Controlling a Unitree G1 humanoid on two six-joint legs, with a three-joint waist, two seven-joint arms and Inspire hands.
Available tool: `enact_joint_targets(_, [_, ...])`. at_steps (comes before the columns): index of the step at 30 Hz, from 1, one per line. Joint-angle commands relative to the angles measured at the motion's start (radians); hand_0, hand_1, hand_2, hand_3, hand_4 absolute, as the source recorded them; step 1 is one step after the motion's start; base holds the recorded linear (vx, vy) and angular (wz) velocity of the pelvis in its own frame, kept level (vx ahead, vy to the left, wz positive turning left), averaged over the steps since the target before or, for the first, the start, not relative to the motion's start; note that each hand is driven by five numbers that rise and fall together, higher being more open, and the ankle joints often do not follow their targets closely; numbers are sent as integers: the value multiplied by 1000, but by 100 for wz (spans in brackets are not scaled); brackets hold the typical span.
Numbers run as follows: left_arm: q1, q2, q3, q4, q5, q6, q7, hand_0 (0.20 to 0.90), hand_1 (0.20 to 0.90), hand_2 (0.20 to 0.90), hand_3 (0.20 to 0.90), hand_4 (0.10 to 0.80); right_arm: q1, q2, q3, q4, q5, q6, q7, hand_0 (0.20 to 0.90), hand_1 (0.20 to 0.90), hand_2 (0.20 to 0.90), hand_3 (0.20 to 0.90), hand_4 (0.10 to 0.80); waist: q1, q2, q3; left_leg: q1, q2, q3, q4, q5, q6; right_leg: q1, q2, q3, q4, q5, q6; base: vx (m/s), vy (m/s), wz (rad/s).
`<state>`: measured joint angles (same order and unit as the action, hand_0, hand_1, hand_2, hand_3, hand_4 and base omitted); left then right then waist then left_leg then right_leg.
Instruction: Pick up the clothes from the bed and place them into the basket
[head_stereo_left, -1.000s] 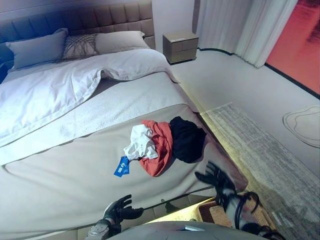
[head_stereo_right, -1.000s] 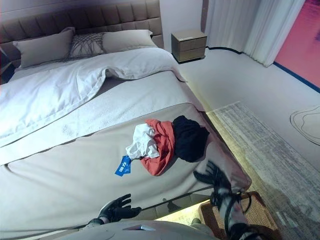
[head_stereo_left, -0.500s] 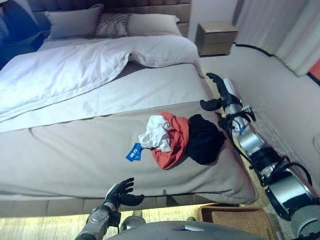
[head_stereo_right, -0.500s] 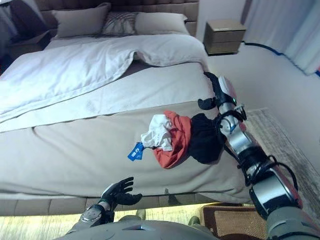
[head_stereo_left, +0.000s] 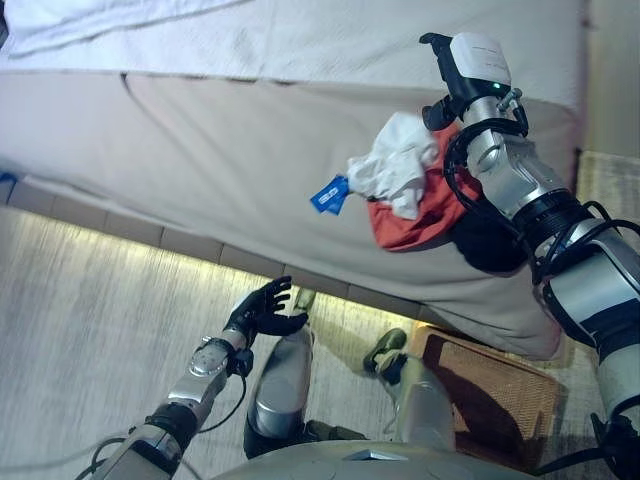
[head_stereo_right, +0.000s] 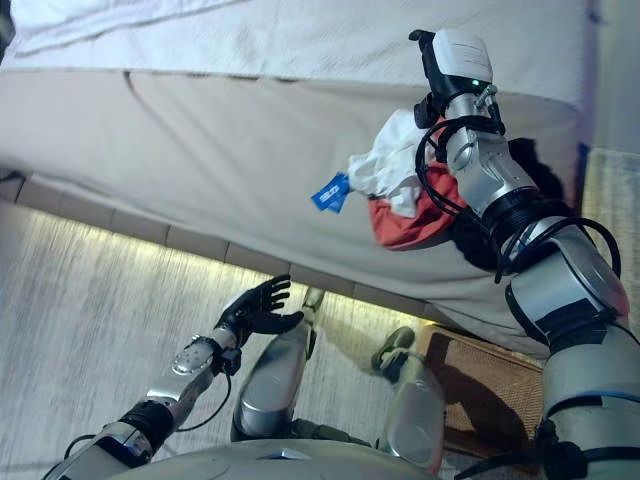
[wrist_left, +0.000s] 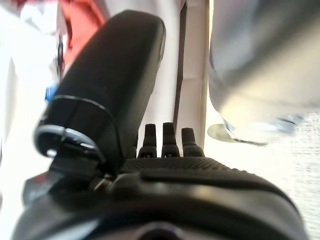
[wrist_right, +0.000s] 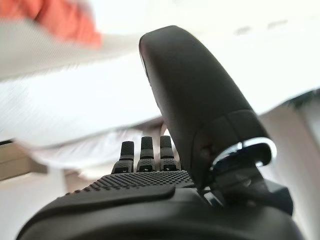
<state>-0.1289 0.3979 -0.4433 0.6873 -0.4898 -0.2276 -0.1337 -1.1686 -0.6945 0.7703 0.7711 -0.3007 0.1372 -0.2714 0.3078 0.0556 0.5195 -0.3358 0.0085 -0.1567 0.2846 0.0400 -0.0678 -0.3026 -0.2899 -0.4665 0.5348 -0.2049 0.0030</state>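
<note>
Beige bedspread fills the upper half of the head views: the bed (head_stereo_left: 230, 150) now runs across the top, where half a second ago it stretched away to pillows and a nightstand. The whole picture has tipped down and turned, so the camera moved, and those things are out of view.

Pale wood-look floor (head_stereo_left: 90, 330) lies below the bed's edge, lit by a warm strip under the frame. A grey rug (head_stereo_left: 600, 180) shows at 3 o'clock. A brown woven basket (head_stereo_left: 490, 400) stands on the floor at 5 o'clock, below the bed's corner.

The clothes sit in one heap near that corner, at about 2 o'clock. A black garment (head_stereo_left: 490, 245) lies nearest the edge, partly behind the right arm. A red garment (head_stereo_left: 420, 215) touches it, and a white garment (head_stereo_left: 395, 170) lies on the red one. A blue tag (head_stereo_left: 330, 194) rests on the bedspread just beside the white cloth, at its 8 o'clock.

The right hand (head_stereo_right: 440, 58) has come further over the bed and hovers past the heap, at the heap's 12 o'clock, apart from the cloth. Its own wrist view shows straight fingers (wrist_right: 142, 150) and an extended thumb, holding nothing.

The left hand (head_stereo_left: 262, 312) hangs over the floor at 7 o'clock, well apart from the clothes, fingers spread and relaxed as before, empty.
</note>
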Motion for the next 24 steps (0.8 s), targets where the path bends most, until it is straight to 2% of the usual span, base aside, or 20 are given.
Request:
enact_joint_targets(1, [49,57,-12,-134,-68,-81,-17,900,900,900,900,800,-211,-28,55,-16,-77,-3,-38,900,900,900,900,800,20,-10,-20,-102,-71,27,248,-199,62,-9,42,104,92,-55,-24,-35,73,27])
enact_joint_targets(7, [68,95,1,-201,-124,-105,-11,900,900,900,900,800,-284,7,76,55,-88,22,-4,900,900,900,900,800,54,3,0,-242,-119,23,419,-261,97,-150,3,118,261,-93,-25,-26,76,18])
enact_joint_targets(11, [79,107,23,-261,-162,-115,6,900,900,900,900,800,-291,14,91,87,-113,69,65,900,900,900,900,800,61,18,0,-310,-133,32,498,-289,110,-220,-6,130,331,-110,-29,-13,84,5])
enact_joint_targets(14, [87,118,39,-304,-177,-116,20,900,900,900,900,800,-279,7,99,113,-126,135,151,900,900,900,900,800,66,22,0,-339,-140,32,528,-298,115,-248,-8,134,356,-114,-30,10,37,10])
enact_joint_targets(18, [96,138,47,-333,-175,-126,33,900,900,900,900,800,-289,7,133,208,-164,289,266,900,900,900,900,800,77,20,0,-369,-139,24,550,-305,123,-279,-4,131,371,-110,-31,5,0,13])
enact_joint_targets(20, [99,148,48,-337,-174,-134,33,900,900,900,900,800,-304,10,142,256,-161,321,293,900,900,900,900,800,82,20,0,-381,-139,21,556,-306,126,-291,-2,130,376,-106,-30,-2,-7,6])
enact_joint_targets(21, [102,155,44,-339,-179,-142,34,900,900,900,900,800,-325,15,154,299,-175,371,357,900,900,900,900,800,85,22,0,-388,-139,19,558,-306,128,-300,2,129,379,-105,-32,-10,-10,-8])
enact_joint_targets(24, [108,155,45,-343,-177,-143,29,900,900,900,900,800,-348,16,169,346,-190,417,442,900,900,900,900,800,87,27,0,-392,-140,22,555,-301,128,-304,5,131,377,-102,-35,-10,-1,-5])
